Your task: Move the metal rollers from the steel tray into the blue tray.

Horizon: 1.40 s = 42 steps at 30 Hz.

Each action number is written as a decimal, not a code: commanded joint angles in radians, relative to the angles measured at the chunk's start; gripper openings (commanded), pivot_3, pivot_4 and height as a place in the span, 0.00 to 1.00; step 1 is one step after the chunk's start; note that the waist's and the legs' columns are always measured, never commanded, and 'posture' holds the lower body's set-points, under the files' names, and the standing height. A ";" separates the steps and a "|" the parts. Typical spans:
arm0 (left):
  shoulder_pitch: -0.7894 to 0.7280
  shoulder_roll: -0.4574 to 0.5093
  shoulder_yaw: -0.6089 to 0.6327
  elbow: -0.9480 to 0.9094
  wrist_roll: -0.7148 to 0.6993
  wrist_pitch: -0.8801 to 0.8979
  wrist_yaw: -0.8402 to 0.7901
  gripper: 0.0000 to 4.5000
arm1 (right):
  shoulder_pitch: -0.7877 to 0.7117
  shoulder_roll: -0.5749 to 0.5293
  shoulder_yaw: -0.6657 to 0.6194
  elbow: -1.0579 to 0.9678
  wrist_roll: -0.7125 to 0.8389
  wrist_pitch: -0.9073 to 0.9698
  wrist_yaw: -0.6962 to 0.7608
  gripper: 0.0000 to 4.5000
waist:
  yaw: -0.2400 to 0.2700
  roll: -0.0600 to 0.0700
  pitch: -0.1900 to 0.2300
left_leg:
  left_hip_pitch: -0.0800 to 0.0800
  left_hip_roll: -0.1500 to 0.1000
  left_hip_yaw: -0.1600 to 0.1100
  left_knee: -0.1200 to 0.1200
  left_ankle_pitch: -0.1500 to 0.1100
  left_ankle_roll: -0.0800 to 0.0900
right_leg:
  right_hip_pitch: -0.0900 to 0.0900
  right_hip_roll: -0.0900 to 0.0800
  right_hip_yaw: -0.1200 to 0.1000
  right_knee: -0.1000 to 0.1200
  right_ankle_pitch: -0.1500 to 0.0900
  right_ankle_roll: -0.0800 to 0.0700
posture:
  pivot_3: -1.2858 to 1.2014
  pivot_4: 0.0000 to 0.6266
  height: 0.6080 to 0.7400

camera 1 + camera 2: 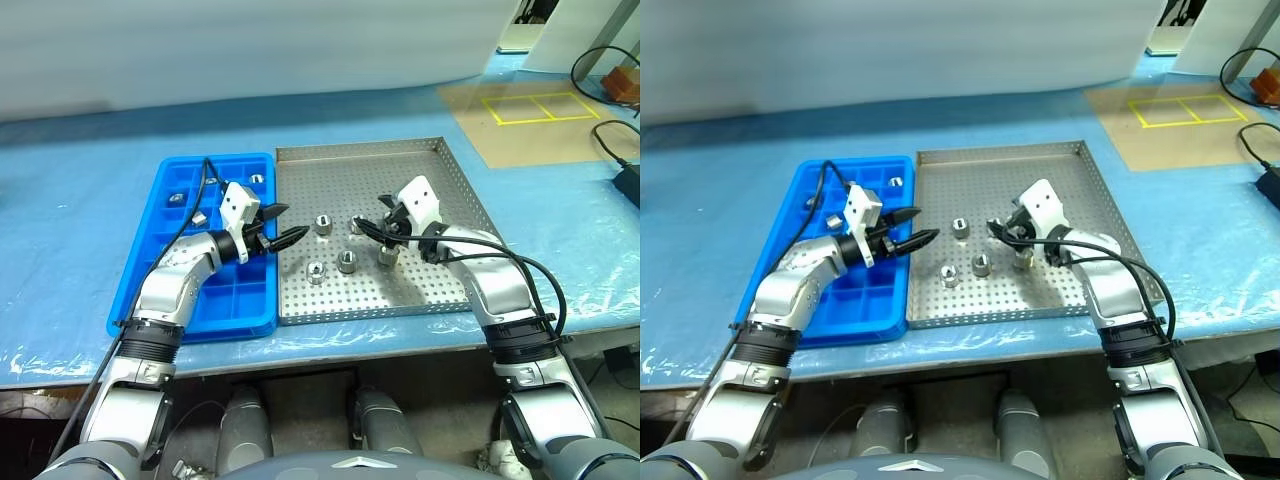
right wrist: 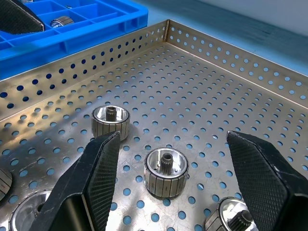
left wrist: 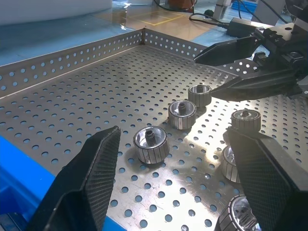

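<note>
On the worktop, the blue tray [image 1: 160,290] lies left of the steel tray [image 1: 450,170]. The left pincer [image 1: 284,226], released and empty, hovers at their shared edge. The metal rollers [image 1: 347,262] stand upright, holes up, between both pincers. The right pincer [image 1: 372,224], also spread empty, is nearer, straddling one just ahead.

Bright, even light w/ soft glare on steel tray [image 1: 440,180]; pics sharp.

Blue-covered table [image 1: 80,190], blue tray [image 1: 150,260] touching steel tray [image 1: 440,170], tan mat [image 1: 530,125] with yellow squares
</note>
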 commanded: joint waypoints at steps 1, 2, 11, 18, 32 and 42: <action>-0.008 0.000 0.008 -0.038 -0.004 -0.006 0.001 0.83 | -0.007 -0.004 -0.011 -0.017 -0.002 -0.019 -0.001 0.81 | 0.000 0.000 0.000 | 0.000 0.000 0.000 0.000 0.000 0.000 | 0.000 0.000 0.000 0.000 0.000 0.000 | 0.45 0.24 1.00; -0.008 -0.001 0.008 -0.038 -0.005 -0.006 0.002 0.83 | -0.005 -0.003 -0.010 -0.019 -0.002 -0.018 -0.001 0.81 | 0.000 0.000 0.000 | 0.000 0.000 0.000 0.000 0.000 0.000 | 0.000 0.000 0.000 0.000 0.000 0.000 | 0.45 0.24 1.00; -0.009 -0.001 0.008 -0.031 -0.003 -0.009 -0.002 0.83 | 0.003 -0.006 -0.008 -0.031 -0.001 -0.010 0.001 0.81 | 0.000 0.000 0.000 | 0.000 0.000 0.000 0.000 0.000 0.000 | 0.000 0.000 0.000 0.000 0.000 0.000 | 0.45 0.24 1.00; -0.023 -0.015 0.006 -0.024 0.004 -0.013 0.008 0.83 | 0.001 -0.012 -0.010 -0.032 -0.003 -0.007 0.002 0.81 | 0.000 0.000 0.000 | 0.000 0.000 0.000 0.000 0.000 0.000 | 0.000 0.000 0.000 0.000 0.000 0.000 | 0.45 0.24 1.00; -0.128 -0.002 -0.017 0.025 0.066 -0.006 0.030 0.83 | 0.003 -0.012 -0.014 -0.033 -0.010 -0.006 -0.010 0.81 | -0.001 0.000 0.000 | 0.000 0.000 0.000 0.000 0.000 0.000 | 0.000 0.000 0.000 0.000 0.000 0.000 | 0.44 0.24 1.00; -0.449 -0.011 -0.130 0.402 0.227 -0.140 -0.077 0.83 | 0.016 -0.006 -0.029 -0.045 -0.013 -0.008 -0.052 0.81 | -0.001 -0.001 0.001 | 0.000 -0.001 0.000 0.000 0.001 -0.001 | 0.000 0.000 0.000 0.000 0.000 0.000 | 0.42 0.24 1.00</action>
